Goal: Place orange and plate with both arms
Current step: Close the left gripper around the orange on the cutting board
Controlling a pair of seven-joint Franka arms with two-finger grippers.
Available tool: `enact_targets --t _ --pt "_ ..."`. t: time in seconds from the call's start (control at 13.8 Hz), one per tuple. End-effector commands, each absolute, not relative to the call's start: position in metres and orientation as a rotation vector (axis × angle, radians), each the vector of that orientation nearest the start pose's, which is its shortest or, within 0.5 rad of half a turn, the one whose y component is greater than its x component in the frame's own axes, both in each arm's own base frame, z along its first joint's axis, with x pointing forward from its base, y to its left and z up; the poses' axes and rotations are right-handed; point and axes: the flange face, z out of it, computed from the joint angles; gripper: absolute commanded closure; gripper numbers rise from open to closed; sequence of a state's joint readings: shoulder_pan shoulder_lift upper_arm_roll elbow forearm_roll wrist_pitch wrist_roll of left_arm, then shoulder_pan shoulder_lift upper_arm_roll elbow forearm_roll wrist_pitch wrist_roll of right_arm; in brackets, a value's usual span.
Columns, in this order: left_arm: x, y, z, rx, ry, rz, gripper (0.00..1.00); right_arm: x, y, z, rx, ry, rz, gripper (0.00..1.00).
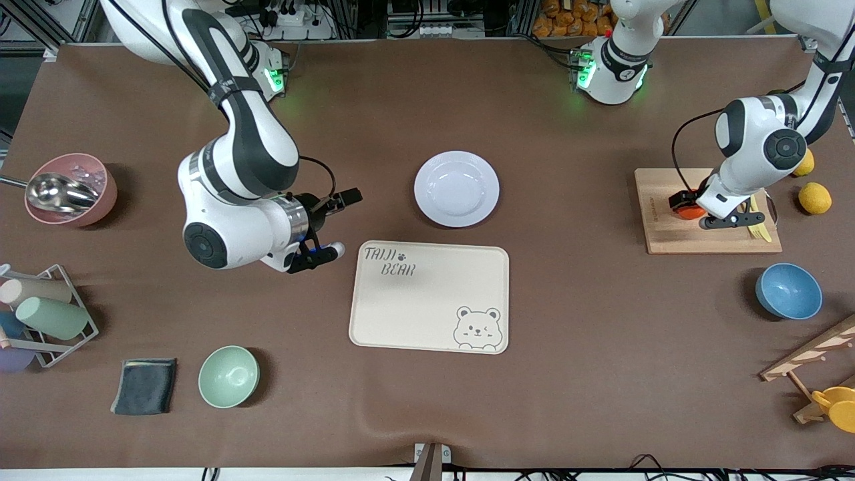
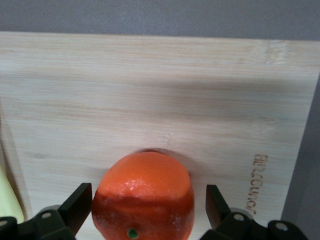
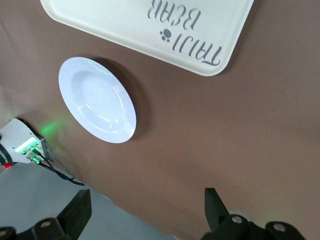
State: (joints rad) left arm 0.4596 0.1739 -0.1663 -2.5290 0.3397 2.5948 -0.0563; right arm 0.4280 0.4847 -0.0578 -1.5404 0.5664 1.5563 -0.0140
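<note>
The orange sits on the wooden cutting board toward the left arm's end of the table, and the left gripper is down around it: its fingers stand wide on either side of the fruit with a gap at each, not yet clamped. A yellow piece lies on the same board beside the gripper. The plate lies empty mid-table, just farther from the front camera than the cream bear tray, which is also empty. The right gripper hangs over bare tablecloth beside the tray's lettered corner, jaws wide and holding nothing, the arm bent low with its wrist turned sideways. Two lemons rest off the board; a blue bowl and a mint-green bowl are empty; a pink bowl holds a metal scoop
</note>
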Motion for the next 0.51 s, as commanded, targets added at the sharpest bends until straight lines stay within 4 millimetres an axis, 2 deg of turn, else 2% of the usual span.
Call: enact_targets --t 0.0,0.07,0.15,0.22,0.44 --pt "0.429 0.13 0.197 -3.01 -0.05 0.165 0.15 0.572 0.288 0.359 -2.562 -0.311 0.744 0.0" --pt "0.43 0.131 0.198 -3.009 -0.053 0.161 0.36 0.572 0.289 0.359 -2.561 -0.315 0.744 0.0" --pt "0.431 0.13 0.199 -3.007 -0.065 0.157 0.79 0.571 0.29 0.359 -2.562 -0.315 0.745 0.0" --pt "0.434 0.128 0.204 -3.002 -0.054 0.153 1.0 0.572 0.288 0.359 -2.562 -0.311 0.744 0.0" --pt "0.454 0.121 0.232 -2.98 -0.005 0.091 1.0 0.573 0.288 0.359 -2.561 -0.314 0.741 0.0"
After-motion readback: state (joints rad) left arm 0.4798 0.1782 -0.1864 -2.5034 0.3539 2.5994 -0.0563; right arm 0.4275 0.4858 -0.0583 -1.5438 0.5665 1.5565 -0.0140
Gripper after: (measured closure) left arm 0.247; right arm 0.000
